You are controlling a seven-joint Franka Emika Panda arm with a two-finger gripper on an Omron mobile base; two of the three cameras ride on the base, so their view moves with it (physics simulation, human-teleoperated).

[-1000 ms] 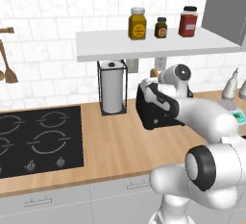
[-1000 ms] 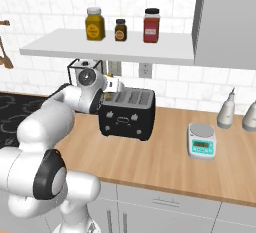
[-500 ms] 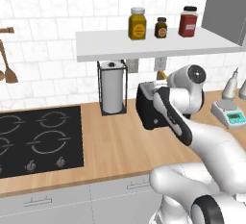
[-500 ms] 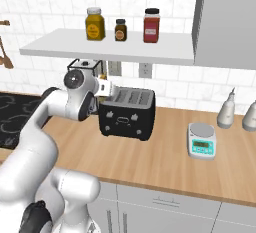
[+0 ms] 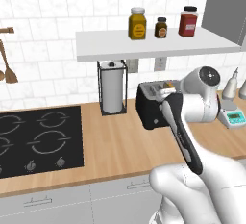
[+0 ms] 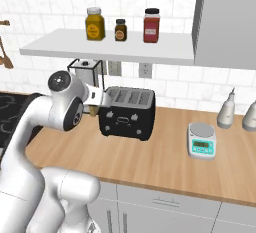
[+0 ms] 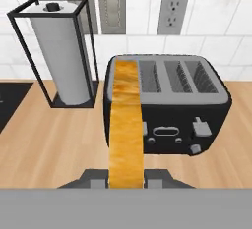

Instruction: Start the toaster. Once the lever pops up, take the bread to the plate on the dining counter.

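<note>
With the tool (image 7: 126, 181) clamped on the square golden-tan toast slice (image 7: 126, 125) in front of the black four-slot toaster (image 7: 167, 106), a loose grip risks dropping it onto the wooden tabletop (image 7: 54, 139).

White tiled wall (image 5: 48, 21) behind a wooden bench (image 5: 115, 143) with pale drawers (image 6: 165, 202) below. A white shelf (image 5: 153, 45) carries three jars (image 5: 137, 23). A grey cabinet (image 6: 227, 22) hangs beside it. Black hob (image 5: 38, 139) at one end; outlets (image 7: 174, 11) on the wall.
</note>
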